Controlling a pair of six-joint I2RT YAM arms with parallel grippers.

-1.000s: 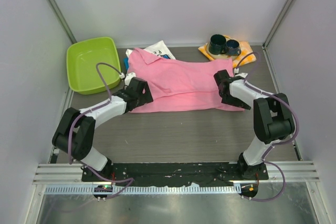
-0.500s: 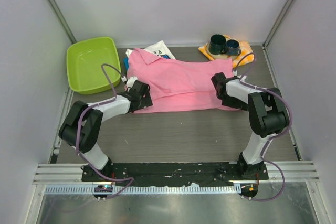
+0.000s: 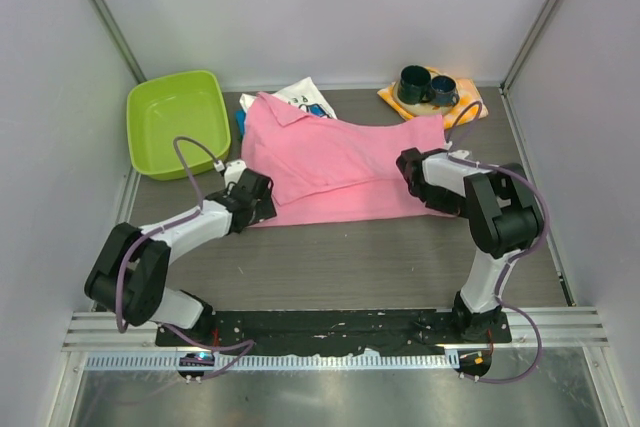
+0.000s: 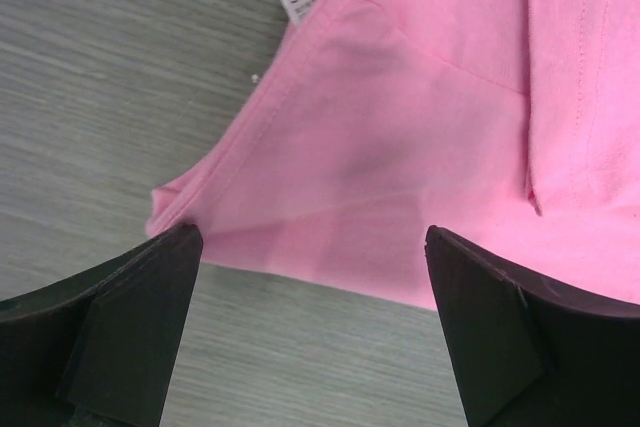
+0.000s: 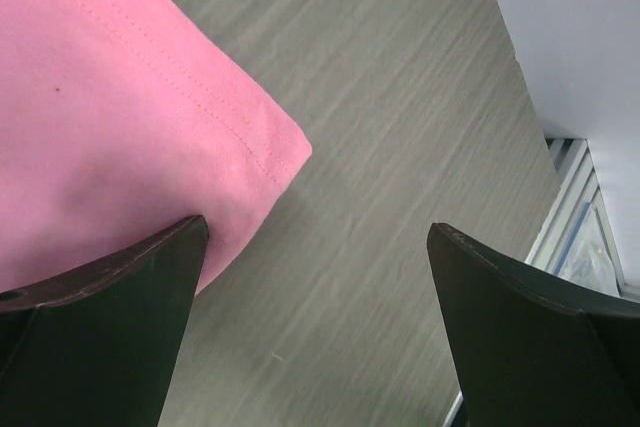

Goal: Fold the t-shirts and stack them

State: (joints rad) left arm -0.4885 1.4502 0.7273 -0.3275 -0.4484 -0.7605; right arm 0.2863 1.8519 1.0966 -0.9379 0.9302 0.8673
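A bright pink t-shirt [image 3: 340, 159] lies spread across the middle of the table, collar at the back left. Behind that collar a white printed t-shirt [image 3: 305, 97] and a bit of blue cloth [image 3: 240, 123] peek out. My left gripper [image 3: 254, 194] is low at the pink shirt's near left corner. In the left wrist view that gripper [image 4: 312, 247] is open, the pink hem [image 4: 400, 167] lying just ahead of its tips. At the shirt's right edge my right gripper [image 3: 412, 169] stands open. In the right wrist view a pink corner [image 5: 130, 117] lies beside the left fingertip of this gripper [image 5: 318, 232], over bare table.
A lime green basin [image 3: 178, 123] stands at the back left. Two dark mugs [image 3: 428, 87] sit on an orange cloth [image 3: 462, 110] at the back right. Grey walls close in three sides. A white size label [image 4: 300, 2] shows at the shirt's side seam.
My left gripper has drawn back toward the near left, off the shirt to its corner. My right gripper has shifted a little toward the near side. The pink shirt now shows a diagonal fold line.
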